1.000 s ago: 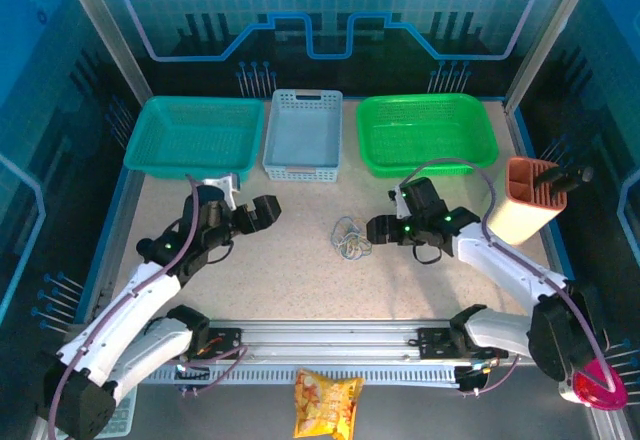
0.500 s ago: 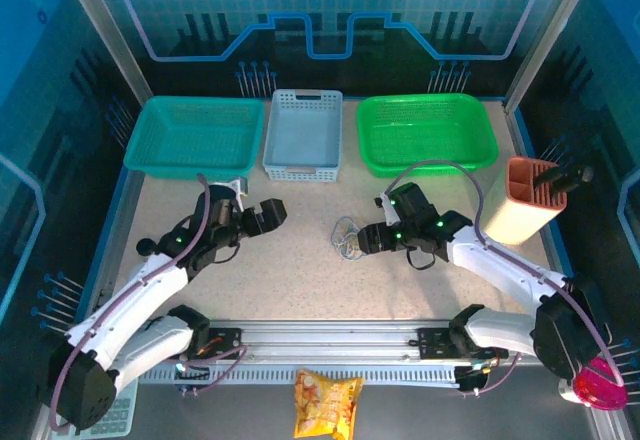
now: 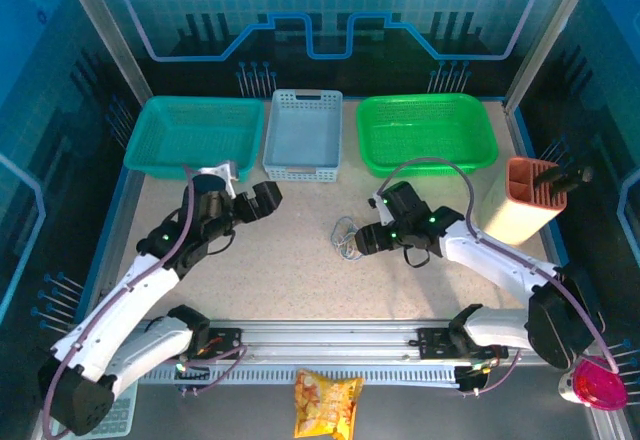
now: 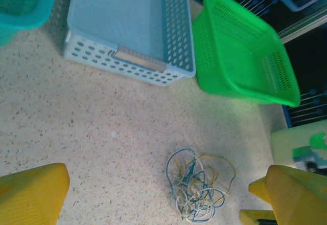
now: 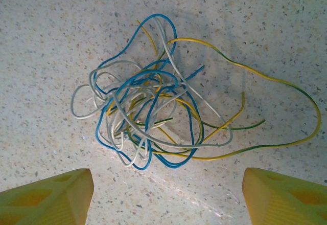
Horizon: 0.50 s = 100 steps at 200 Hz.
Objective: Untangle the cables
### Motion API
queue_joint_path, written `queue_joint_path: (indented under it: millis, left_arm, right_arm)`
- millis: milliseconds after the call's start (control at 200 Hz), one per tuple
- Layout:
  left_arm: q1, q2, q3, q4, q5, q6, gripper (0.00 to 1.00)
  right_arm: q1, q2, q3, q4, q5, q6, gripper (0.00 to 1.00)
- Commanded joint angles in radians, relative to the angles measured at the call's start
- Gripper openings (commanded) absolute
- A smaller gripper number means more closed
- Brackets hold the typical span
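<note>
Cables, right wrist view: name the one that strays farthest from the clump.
The yellow cable: it swings out in one wide loop toward the picture's right edge, while the blue cable and white cable stay wound in the clump.

arms (image 3: 122, 303): white links, blk joints, green LEDs
arm wiring (image 3: 440, 163): purple, loops off ea. arm
tool fingers (image 5: 46, 194): yellow

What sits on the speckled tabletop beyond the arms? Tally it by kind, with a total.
Baskets: 3 (teal basket, light blue basket, green basket)
Cable clump: 1
Orange-topped holder: 1
Total: 5
</note>
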Motion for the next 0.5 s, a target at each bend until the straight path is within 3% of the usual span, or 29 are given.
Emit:
queue_joint_path:
  millis: [0, 495]
  left_arm:
    - [-0.006, -0.023, 0.037, -0.034, -0.022, -0.002, 0.99]
    - [-0.007, -0.015, 0.038, -0.028, 0.005, -0.021, 0.99]
  right_arm:
    - [0.013, 0.018, 0.044, -0.026, 0.035, -0.028, 0.76]
    - [0.013, 0.165, 0.122, 0.016, 0.012, -0.075, 0.69]
